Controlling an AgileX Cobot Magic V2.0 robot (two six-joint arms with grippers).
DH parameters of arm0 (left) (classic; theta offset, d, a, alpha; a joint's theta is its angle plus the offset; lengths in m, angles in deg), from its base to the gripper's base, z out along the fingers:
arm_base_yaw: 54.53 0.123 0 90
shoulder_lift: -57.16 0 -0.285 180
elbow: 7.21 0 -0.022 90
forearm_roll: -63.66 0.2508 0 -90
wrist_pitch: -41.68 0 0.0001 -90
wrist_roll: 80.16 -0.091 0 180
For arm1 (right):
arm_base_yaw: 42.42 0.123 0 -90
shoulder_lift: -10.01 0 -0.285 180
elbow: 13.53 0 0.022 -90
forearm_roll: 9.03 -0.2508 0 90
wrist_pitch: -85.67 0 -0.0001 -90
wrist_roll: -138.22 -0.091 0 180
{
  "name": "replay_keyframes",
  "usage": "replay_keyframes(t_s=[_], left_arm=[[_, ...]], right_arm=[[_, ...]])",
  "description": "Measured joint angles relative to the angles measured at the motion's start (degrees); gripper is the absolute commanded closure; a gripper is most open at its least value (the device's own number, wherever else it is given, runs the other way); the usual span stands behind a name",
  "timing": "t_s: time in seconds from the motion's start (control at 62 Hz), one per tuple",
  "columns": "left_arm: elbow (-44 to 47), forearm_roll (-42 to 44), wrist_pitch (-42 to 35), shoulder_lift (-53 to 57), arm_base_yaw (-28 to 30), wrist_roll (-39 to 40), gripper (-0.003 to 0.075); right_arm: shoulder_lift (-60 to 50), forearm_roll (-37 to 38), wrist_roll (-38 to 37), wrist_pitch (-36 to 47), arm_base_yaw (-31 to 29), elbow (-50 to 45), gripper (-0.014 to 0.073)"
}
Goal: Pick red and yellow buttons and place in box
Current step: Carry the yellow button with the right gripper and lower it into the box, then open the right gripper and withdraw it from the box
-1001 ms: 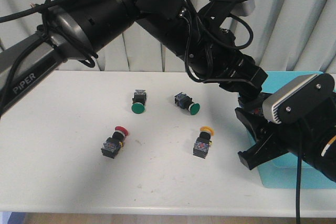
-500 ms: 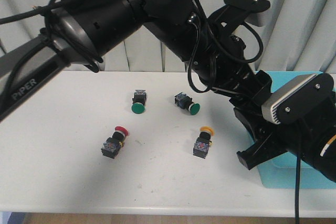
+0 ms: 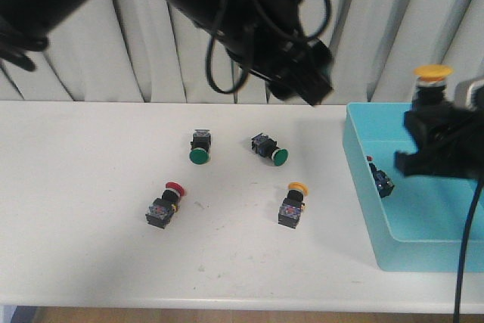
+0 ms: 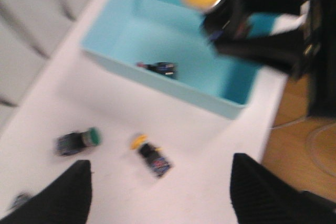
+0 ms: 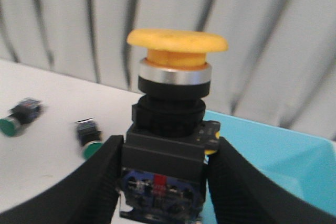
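No writing can be read. The right gripper [image 5: 163,182] clamps the black blocky body of a yellow button [image 5: 176,45], mushroom cap upright, above the turquoise plastic box [image 3: 363,187], where another button [image 3: 380,180] lies. The left gripper [image 4: 157,192] hangs with fingers spread wide, holding nothing. On the white table [image 3: 76,217], a red button [image 3: 165,203] at 8 o'clock, a second yellow button [image 3: 293,203], and two green buttons [image 3: 199,146] at 12.

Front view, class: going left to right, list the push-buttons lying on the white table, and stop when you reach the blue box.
red button → left green button → right green button → yellow button → blue box
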Motion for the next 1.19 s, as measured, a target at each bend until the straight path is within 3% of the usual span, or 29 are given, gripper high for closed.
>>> replay_keyframes(t_s=[0.258,0.484,0.823,0.968,1.194], left_arm=[[0.0,24.0,-0.1,0.7,0.9,11.5,0.073],[0.0,26.8,-0.1,0.7,3.8,15.7,0.0728],[0.0,26.8,-0.1,0.7,4.0,16.4,0.0726],[0.0,26.8,0.0,0.7,4.0,16.5,0.0726],[0.0,26.5,0.1,0.7,4.0,16.6,0.0726]], right_arm=[[12.8,-2.3,-0.1,-17.1,-10.7,14.1,0.0586],[29.0,-3.3,-0.2,-28.1,-16.1,25.2,0.0578],[47.4,-2.6,-1.2,-31.7,-16.3,32.6,0.0535],[52.1,-1.6,-1.6,-33.9,-16.3,35.3,0.044],[55.6,1.3,-2.0,-35.1,-16.3,37.3,0.0218]])
